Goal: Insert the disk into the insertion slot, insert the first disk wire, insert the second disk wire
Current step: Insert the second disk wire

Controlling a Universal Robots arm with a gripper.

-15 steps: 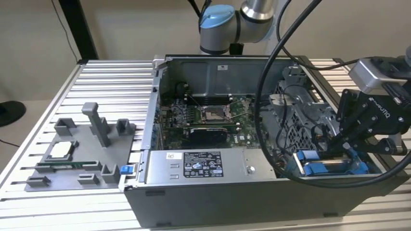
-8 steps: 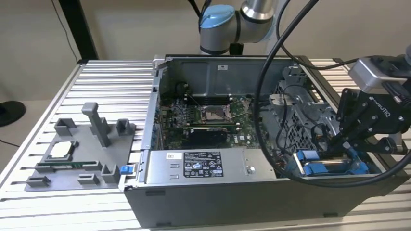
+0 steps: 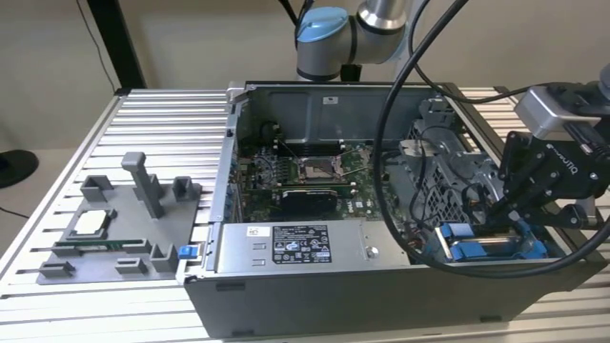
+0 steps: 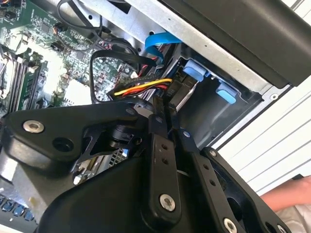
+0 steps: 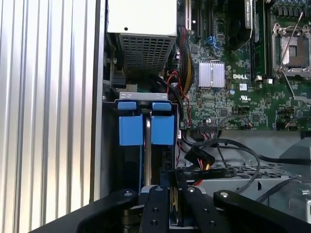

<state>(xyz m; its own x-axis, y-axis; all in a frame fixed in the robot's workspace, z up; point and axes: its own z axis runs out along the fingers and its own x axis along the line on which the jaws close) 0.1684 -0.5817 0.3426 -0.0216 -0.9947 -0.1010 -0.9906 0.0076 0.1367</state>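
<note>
The disk (image 5: pixel 147 141) stands on edge inside the insertion slot (image 5: pixel 112 145), at the front corner of the open computer case (image 3: pixel 315 286) on the exterior view's right. Its thin silver side faces up between two bright blue carrier tabs. The black plastic bay around it leaves open space beside it.

Power-supply box (image 3: pixel 300 246): white label, print illegible. Motherboard (image 5: pixel 238 92): white logo.
</note>
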